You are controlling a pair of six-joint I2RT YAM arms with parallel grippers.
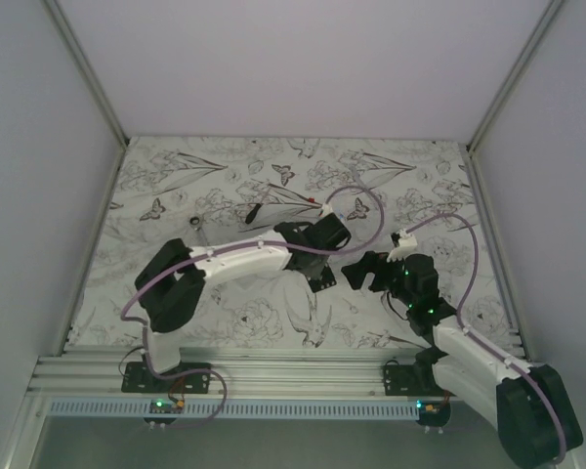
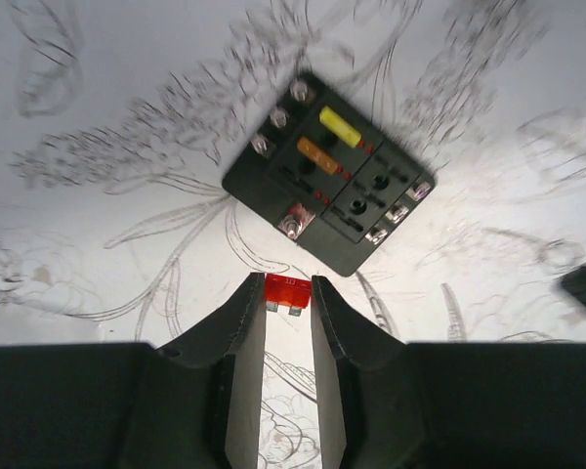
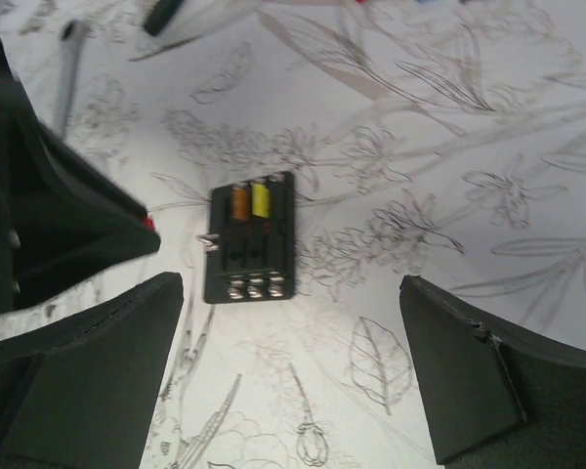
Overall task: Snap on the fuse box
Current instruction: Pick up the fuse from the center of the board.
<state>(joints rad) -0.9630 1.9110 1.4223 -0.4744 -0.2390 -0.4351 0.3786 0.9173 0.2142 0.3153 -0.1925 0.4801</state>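
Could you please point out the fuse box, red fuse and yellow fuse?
fuse box [image 2: 334, 188], left wrist view, black top face.
red fuse [image 2: 286, 289], left wrist view, its body.
yellow fuse [image 2: 340, 127], left wrist view, its top.

Plain white walls [image 1: 303, 59], floral-printed tabletop [image 1: 244, 327], aluminium frame rails [image 1: 283, 374]

Right claw [image 3: 291, 293] gaping wide, fingers [image 3: 98, 371] framing the view. Fuse box [image 3: 250, 239] lying flat on the flower-printed table [image 3: 449, 147], clear of both fingers, showing orange and yellow fuses side by side. Left claw [image 3: 68, 215] intruding from the left, red fuse [image 3: 149, 223] peeking at its tip.
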